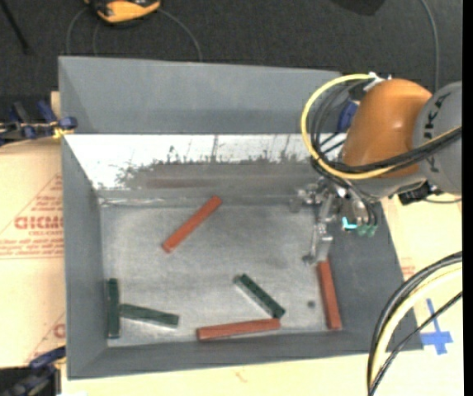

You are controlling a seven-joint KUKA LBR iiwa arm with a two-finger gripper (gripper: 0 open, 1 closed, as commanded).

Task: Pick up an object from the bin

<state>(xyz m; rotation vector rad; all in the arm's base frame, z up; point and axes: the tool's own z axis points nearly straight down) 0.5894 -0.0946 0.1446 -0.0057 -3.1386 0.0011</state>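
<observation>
- Grey bin [83, 246], with dark scuffs streaking its upper wall.
- Rust-red: centre stick [191, 225], bottom stick [238, 330], right-hand stick [328, 294].
- Dark green: lower-left stick [113, 308], its neighbour stick [148, 316], lower-middle stick [259, 295].
- Orange wrist cover [383, 122], upper right.

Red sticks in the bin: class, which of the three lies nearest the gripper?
The red stick along the right wall, its far end by the gripper. The slanted one and the front one lie farther left.

Three red bars [191, 224] [238, 330] [328, 294] and three dark green bars [113, 308] [147, 315] [259, 295] lie in the bin [219, 97].
</observation>
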